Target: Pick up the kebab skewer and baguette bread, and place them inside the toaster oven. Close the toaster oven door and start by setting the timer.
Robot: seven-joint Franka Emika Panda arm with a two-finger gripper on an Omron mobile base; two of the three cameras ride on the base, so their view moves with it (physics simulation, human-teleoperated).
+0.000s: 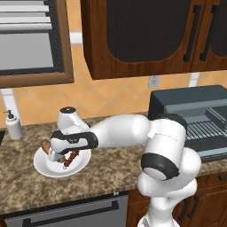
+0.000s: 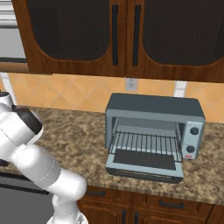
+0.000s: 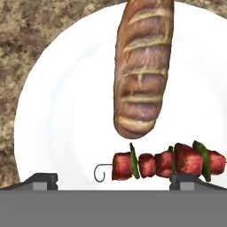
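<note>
Gripper (image 3: pixel 113 179) open above kebab skewer (image 3: pixel 166 163), baguette bread (image 3: pixel 142 66); writing seemingly unreadable.

Arm stretched left and low, pincer (image 3: pixel 113 179) pointing down, jaws spread wide.

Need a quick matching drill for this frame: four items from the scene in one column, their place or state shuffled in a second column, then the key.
Column 1
1. kebab skewer
2. baguette bread
3. toaster oven door
4. gripper

Column 2
A. folded down, open, wire rack exposed behind it
B. jaws wide apart, hanging over the white plate, holding nothing
C. lying on the plate, red chunks with green pieces between
D. golden-brown loaf on the plate beside the skewer, not touching it

Pairs: 1-C, 2-D, 3-A, 4-B
</note>
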